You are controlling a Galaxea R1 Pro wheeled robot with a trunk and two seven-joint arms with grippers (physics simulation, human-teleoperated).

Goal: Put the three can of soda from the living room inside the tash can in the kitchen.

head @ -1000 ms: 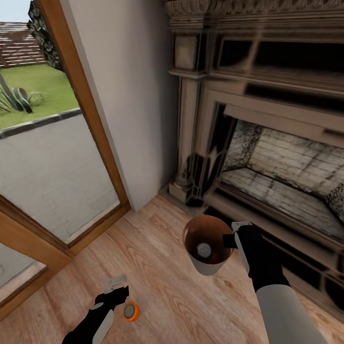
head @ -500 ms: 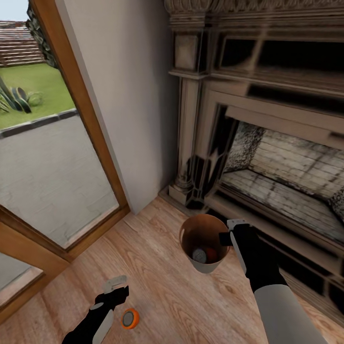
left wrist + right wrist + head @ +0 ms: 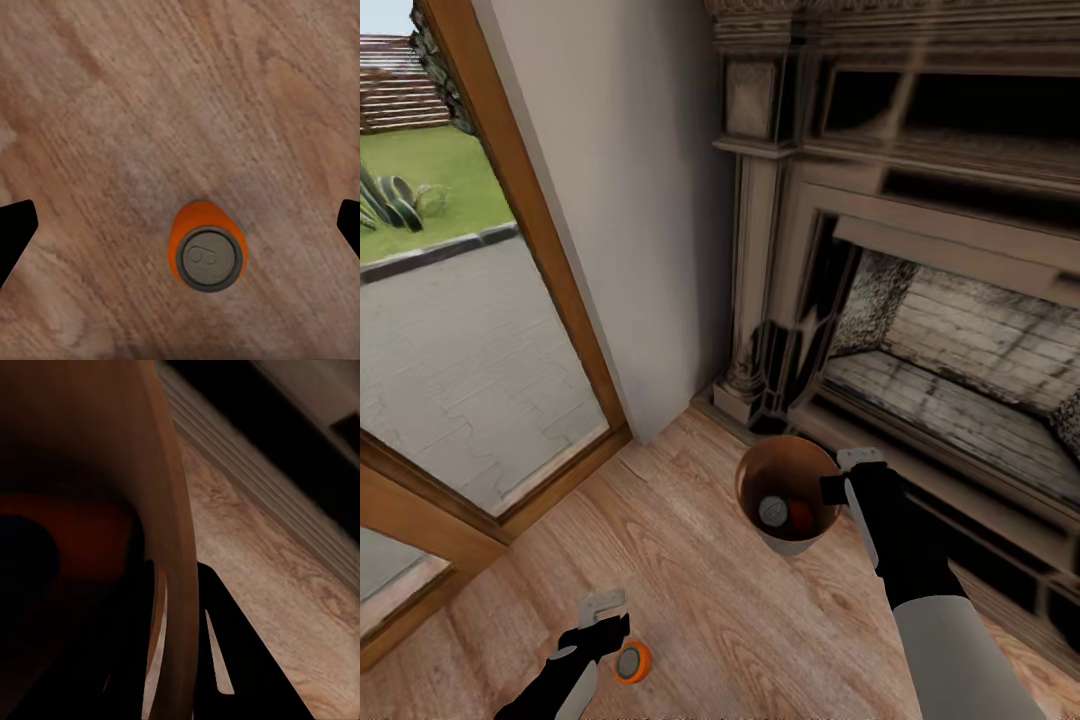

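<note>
The right gripper [image 3: 838, 478] is closed on the rim of the bin [image 3: 755, 470], one finger inside the wall and one outside. Two cans [image 3: 784, 514] lie in it. The left gripper [image 3: 603, 612] is wide open above the floor [image 3: 690, 600], and the orange can [image 3: 204, 246] stands upright below its fingers, touching neither.

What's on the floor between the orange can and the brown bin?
Nothing: in the head view, just bare wood floor lies between the orange can standing by the left gripper and the bin held by the right gripper.
</note>
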